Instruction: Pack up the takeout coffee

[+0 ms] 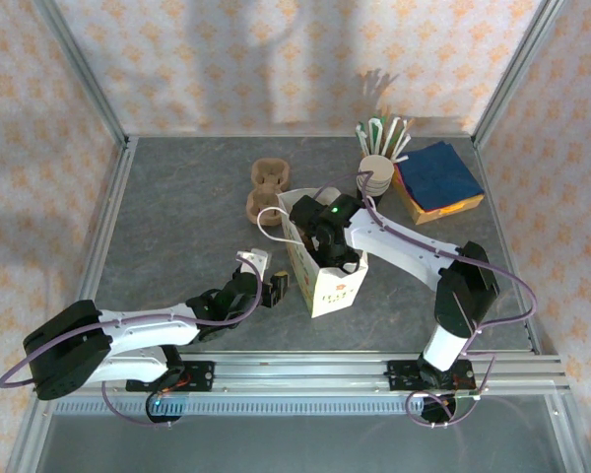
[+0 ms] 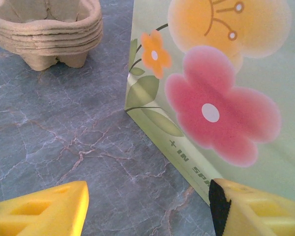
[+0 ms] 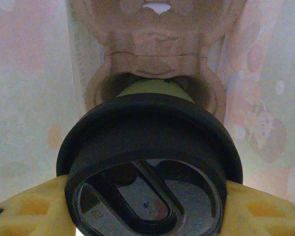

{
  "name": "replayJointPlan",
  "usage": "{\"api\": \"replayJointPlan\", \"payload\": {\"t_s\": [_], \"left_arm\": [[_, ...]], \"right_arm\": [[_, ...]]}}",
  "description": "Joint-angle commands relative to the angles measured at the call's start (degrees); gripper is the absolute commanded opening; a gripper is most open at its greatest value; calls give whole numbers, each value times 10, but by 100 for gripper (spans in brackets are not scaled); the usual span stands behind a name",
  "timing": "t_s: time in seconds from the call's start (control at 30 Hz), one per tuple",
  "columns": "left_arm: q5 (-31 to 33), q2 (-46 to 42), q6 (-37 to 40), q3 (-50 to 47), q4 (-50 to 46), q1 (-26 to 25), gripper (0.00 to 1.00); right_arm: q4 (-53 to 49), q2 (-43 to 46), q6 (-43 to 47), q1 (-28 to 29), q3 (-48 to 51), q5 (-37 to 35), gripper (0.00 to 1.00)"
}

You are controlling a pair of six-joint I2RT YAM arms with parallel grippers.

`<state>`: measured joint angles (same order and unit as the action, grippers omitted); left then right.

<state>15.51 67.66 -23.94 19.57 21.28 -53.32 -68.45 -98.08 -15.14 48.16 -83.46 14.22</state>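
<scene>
The takeout coffee shows in the right wrist view as a black round lid (image 3: 147,167) over a green cup wall (image 3: 155,87). My right gripper (image 3: 147,219) is shut on it, one yellow finger (image 3: 29,209) on each side of the lid. Cup and gripper are down inside the flowered paper bag (image 1: 327,281), above a brown pulp carrier (image 3: 157,49) on the bag's floor. From above, the right gripper (image 1: 327,244) reaches into the bag's open top. My left gripper (image 1: 279,286) stands open above the table beside the bag's left wall (image 2: 211,88), holding nothing.
A stack of brown pulp carriers (image 1: 268,190) sits behind the bag, also ahead of the left gripper (image 2: 49,29). At the back right are a holder of stirrers (image 1: 382,133), a stack of cups (image 1: 376,175) and blue napkins (image 1: 435,175).
</scene>
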Motion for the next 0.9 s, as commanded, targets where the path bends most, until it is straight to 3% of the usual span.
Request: {"api": "replayJointPlan", "payload": {"t_s": [0.0,0.27,0.43,0.87], "left_arm": [[15,1,-3,6,-1,-5,67],[16,-3,-4,5,-3,-5,67],[17,-9,-7,0,-2,-5,67],[22,-17,-6,-5,-2,-5,68]], "right_arm": [[43,-46,0,2,34,17,53],[36,-39,-5,2,18,4,62],[30,-33,-6,4,8,-3,72],[15,-16,-10,6,-16,-18,82]]}}
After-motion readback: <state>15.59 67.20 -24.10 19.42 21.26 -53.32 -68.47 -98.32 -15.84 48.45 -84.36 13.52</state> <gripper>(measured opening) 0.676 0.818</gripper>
